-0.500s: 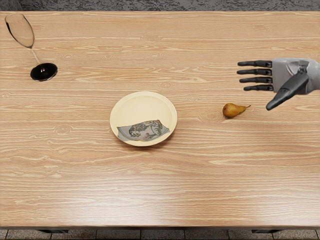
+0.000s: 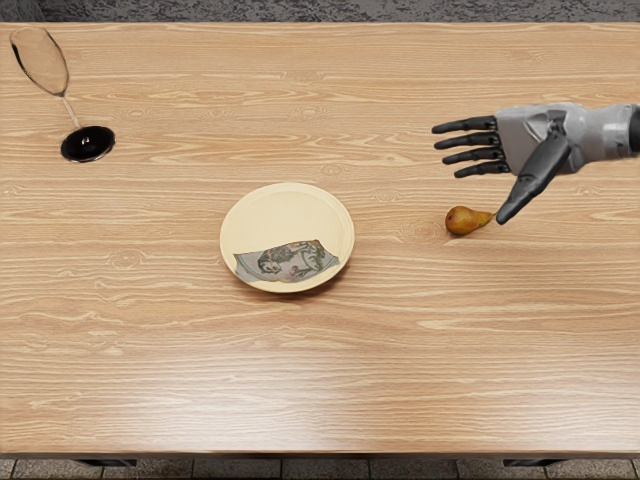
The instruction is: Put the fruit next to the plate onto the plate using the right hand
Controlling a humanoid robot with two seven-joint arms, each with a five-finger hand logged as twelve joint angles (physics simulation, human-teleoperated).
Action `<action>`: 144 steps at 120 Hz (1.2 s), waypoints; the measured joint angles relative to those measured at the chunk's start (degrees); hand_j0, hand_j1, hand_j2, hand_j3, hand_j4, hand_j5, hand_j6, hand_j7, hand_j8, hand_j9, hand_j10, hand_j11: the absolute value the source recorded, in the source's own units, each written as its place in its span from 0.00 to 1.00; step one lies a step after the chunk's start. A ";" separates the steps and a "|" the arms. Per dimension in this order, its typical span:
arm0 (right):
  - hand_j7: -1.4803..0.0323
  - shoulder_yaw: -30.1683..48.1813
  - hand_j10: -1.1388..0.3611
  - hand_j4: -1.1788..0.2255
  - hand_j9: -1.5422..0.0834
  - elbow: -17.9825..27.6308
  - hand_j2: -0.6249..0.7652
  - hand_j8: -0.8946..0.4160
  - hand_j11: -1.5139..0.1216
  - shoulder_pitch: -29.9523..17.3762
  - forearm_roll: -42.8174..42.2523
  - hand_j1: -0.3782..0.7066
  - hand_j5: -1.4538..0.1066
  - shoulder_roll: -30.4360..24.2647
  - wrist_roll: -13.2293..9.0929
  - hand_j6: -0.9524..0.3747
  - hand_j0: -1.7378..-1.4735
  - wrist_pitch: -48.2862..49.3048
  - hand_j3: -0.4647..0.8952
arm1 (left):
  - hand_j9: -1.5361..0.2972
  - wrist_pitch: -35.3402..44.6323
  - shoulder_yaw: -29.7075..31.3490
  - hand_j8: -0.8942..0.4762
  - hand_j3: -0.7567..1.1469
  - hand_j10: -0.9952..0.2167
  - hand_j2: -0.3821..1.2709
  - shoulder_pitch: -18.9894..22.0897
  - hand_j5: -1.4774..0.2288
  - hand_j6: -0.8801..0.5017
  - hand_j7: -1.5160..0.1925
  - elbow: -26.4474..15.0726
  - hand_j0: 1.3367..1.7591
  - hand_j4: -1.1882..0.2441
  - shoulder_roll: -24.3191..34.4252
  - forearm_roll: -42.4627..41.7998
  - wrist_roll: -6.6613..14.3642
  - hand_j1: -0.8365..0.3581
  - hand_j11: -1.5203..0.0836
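Light wood-grain table [image 2: 400, 350], dark mottled floor [image 2: 300, 8] beyond its far edge; pear [image 2: 466, 220] lies on the table right of the plate [image 2: 280, 208], long axis left-right, stem end rightward, near the empty, spread-fingered right hand [image 2: 520, 140].

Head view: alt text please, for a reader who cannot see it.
The robot's right hand, fingers spread and holding nothing, reaches in from the right beside a small pear on a wooden table. Left of the pear is a cream plate with a printed paper on it; a wine glass is at far left.
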 joint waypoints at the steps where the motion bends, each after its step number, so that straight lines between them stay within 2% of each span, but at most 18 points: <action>1: 0.94 -0.94 0.73 0.81 0.91 0.01 0.44 0.65 0.89 0.76 -0.18 0.08 0.89 0.47 -0.03 0.68 0.30 0.00 0.34 | 0.84 0.00 0.00 0.65 0.40 0.82 0.23 0.00 0.87 0.64 0.89 0.00 0.76 0.83 0.00 0.00 0.00 0.99 0.95; 10: 0.93 -9.13 0.72 0.80 0.90 0.23 0.44 0.64 0.88 6.96 -1.32 0.09 0.89 4.41 -0.24 0.68 0.30 -0.01 0.34 | 0.84 0.00 0.01 0.65 0.40 0.82 0.23 0.06 0.87 0.64 0.89 0.00 0.76 0.83 0.00 -0.01 0.00 0.99 0.95; 19: 0.93 -13.83 0.72 0.79 0.90 0.63 0.44 0.63 0.88 10.55 -3.36 0.10 0.88 5.93 -0.52 0.67 0.30 -0.01 0.34 | 0.84 0.01 -0.01 0.65 0.40 0.82 0.23 0.35 0.87 0.64 0.89 0.01 0.76 0.83 0.00 -0.02 0.00 0.99 0.95; 32: 0.92 -16.71 0.72 0.79 0.90 1.41 0.44 0.63 0.88 13.48 -7.25 0.10 0.88 6.85 -4.72 0.67 0.30 -0.01 0.34 | 0.84 0.01 0.06 0.65 0.40 0.82 0.23 0.26 0.87 0.64 0.89 0.04 0.76 0.83 0.00 -0.01 0.00 0.99 0.95; 46: 0.92 -17.80 0.71 0.79 0.89 3.56 0.44 0.63 0.87 16.33 -12.20 0.11 0.87 6.96 -6.65 0.66 0.30 -3.76 0.34 | 0.84 0.00 0.16 0.65 0.40 0.82 0.23 -0.31 0.87 0.64 0.89 0.07 0.76 0.83 0.00 -0.01 0.00 0.99 0.95; 73: 0.94 -18.03 0.73 0.80 0.91 5.45 0.44 0.64 0.89 18.28 -19.82 0.08 0.89 7.37 -7.47 0.68 0.30 -8.89 0.34 | 0.84 -0.01 0.24 0.65 0.40 0.82 0.23 -0.97 0.87 0.64 0.89 0.07 0.76 0.83 0.00 -0.01 0.00 0.99 0.95; 105: 0.94 -24.90 0.73 0.81 0.91 5.95 0.44 0.65 0.89 16.42 -25.22 0.07 0.90 13.00 -7.57 0.68 0.30 -25.25 0.34 | 0.84 0.00 0.24 0.65 0.40 0.82 0.23 -1.06 0.87 0.64 0.89 0.08 0.76 0.83 0.00 -0.01 0.00 0.99 0.95; 144: 0.85 -37.54 0.66 0.73 0.83 6.83 0.43 0.57 0.81 19.32 -28.21 0.19 0.81 16.73 -7.58 0.61 0.30 -44.62 0.34 | 0.84 0.01 0.25 0.65 0.40 0.82 0.23 -1.23 0.87 0.64 0.89 0.09 0.76 0.83 0.00 -0.01 0.00 0.99 0.95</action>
